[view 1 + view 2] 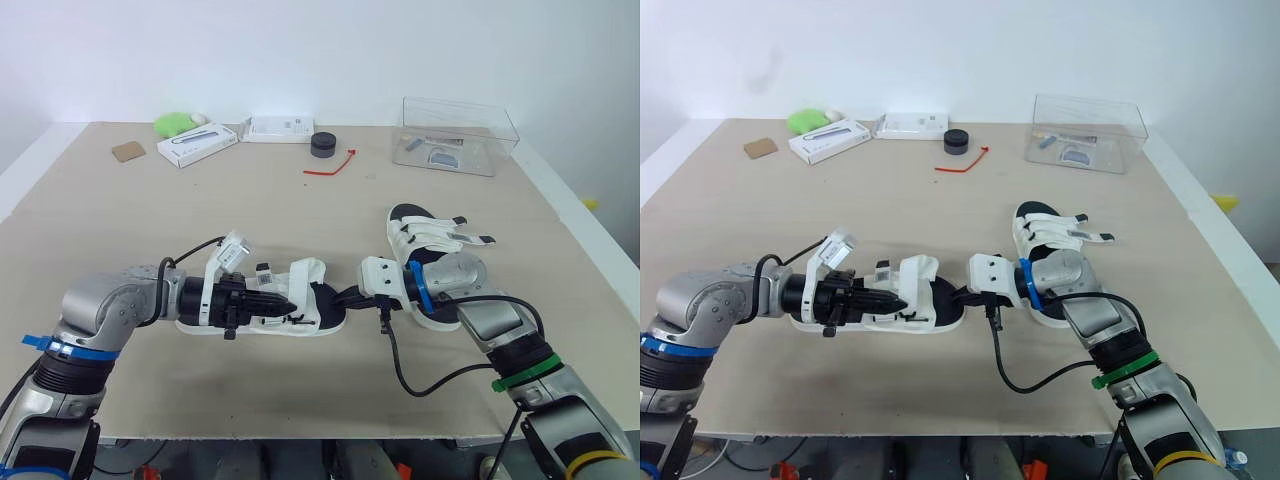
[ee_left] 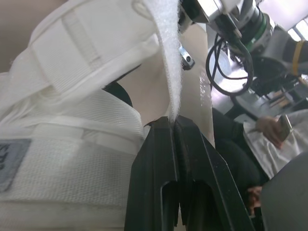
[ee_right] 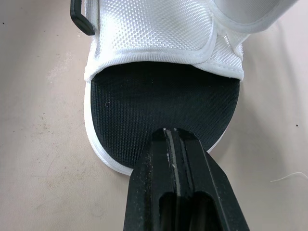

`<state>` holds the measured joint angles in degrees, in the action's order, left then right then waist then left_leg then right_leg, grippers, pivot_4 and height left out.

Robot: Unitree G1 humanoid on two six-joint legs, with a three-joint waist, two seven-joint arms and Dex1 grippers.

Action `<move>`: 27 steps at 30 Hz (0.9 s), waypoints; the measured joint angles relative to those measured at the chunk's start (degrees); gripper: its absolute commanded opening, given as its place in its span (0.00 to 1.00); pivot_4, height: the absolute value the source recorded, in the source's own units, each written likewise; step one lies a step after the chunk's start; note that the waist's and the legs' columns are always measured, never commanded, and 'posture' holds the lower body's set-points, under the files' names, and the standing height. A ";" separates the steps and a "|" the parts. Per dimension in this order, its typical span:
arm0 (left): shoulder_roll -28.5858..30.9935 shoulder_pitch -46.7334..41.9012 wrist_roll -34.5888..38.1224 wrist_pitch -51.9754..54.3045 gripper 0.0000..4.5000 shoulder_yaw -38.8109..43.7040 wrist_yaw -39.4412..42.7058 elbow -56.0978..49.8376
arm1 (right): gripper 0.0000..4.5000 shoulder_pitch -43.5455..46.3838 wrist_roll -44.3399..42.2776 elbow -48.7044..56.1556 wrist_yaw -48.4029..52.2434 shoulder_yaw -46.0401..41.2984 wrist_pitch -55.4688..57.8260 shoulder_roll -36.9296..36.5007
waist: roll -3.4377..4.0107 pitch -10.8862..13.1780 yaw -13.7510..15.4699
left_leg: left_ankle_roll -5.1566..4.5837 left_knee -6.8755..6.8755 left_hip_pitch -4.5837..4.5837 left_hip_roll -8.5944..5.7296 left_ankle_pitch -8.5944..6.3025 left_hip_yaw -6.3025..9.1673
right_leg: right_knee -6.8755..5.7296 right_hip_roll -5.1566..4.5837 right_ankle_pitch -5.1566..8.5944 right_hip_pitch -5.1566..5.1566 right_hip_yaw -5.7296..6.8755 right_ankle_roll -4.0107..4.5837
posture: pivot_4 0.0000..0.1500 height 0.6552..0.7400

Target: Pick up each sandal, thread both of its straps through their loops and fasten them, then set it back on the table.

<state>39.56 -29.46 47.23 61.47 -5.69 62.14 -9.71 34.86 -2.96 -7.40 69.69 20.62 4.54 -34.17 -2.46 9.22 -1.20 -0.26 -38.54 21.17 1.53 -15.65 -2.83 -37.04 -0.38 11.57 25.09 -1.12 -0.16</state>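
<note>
Left pincer point(image 2: 173, 126) pinches the thin edge of the strap point(image 2: 169, 62) on the sandal point(image 1: 308, 275) lying on the bench point(image 1: 150, 220) just ahead of it, right pincer point(image 3: 173, 137) pressed together on its toe end; strap likely slips free if pull outruns that hold-down.

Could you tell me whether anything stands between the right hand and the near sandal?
Nothing visible does: the right hand, shut, rests on the black footbed of the near sandal; the left hand pinches its strap.
</note>
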 measured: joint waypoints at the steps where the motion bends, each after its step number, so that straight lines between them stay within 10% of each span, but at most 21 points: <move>1: 0.26 0.12 -0.15 -0.38 0.13 -0.33 0.41 -0.21 | 0.00 0.00 0.00 0.01 0.00 0.02 -0.04 0.00 | 0.00 0.00 0.00 | 0.00 0.00 0.00 0.00 0.00 0.00 | 0.00 0.01 0.00 0.00 0.00 0.00 | 1.00 1.00; 21: -0.31 -2.98 -6.73 -6.59 0.20 -5.40 2.30 -1.47 | 0.00 -0.07 0.43 0.29 -0.04 0.02 -0.14 0.00 | 0.00 0.00 0.01 | -0.02 0.00 0.00 0.00 0.00 -0.02 | 0.00 0.03 -0.01 0.01 0.00 -0.02 | 1.00 1.00; 27: 1.44 -3.21 -6.97 -7.50 0.69 -5.58 4.42 -2.16 | 0.00 -0.06 0.46 0.27 -0.08 0.02 -0.15 0.00 | 0.00 0.00 0.01 | -0.02 0.00 0.00 0.01 0.00 -0.01 | 0.00 0.04 0.00 0.01 0.01 -0.01 | 1.00 1.00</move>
<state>41.00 -32.68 40.26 53.97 -11.27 66.56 -11.87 34.79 -2.50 -7.13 69.61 20.64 4.39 -34.17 -2.46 9.22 -1.19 -0.28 -38.54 21.17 1.54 -15.64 -2.84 -37.04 -0.33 11.57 25.10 -1.11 -0.17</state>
